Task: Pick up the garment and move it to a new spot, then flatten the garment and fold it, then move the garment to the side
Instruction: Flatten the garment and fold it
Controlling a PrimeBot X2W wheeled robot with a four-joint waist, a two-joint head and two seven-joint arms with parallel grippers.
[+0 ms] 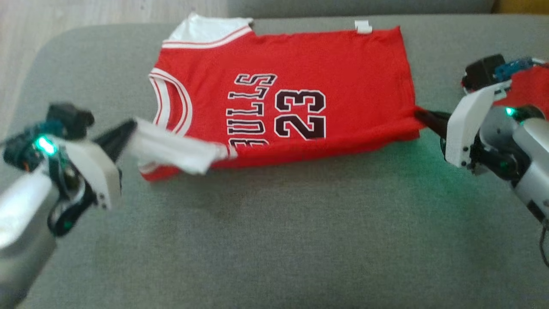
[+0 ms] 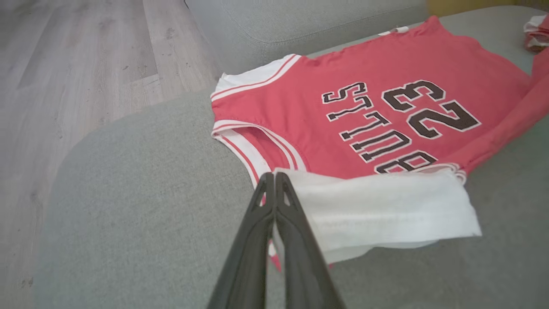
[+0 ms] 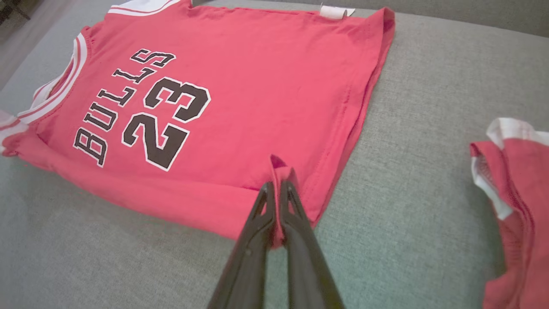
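Evidently left end effector (image 1: 130, 127) and right end effector (image 1: 419, 114) pinch the jersey (image 1: 351, 73), fold partly covering the B of BULLS.

A grey woven cushion (image 1: 274, 240) with a rounded far-left corner carries everything. A red jersey (image 1: 343, 77) lies on its far half, front up, printed BULLS and 23 in black with white outlines. The neck and white-trimmed armholes point left and the hem points right. A small white label (image 1: 363, 26) sticks out at the far edge. Most of the jersey lies flat, but its near long edge is rolled up off the fabric, and a white panel (image 1: 171, 148) is turned over at the near left. A second red garment (image 3: 519, 206) with white trim lies crumpled, well apart beyond the hem. Pale wood floor (image 2: 64, 64) shows past the cushion's left edge.
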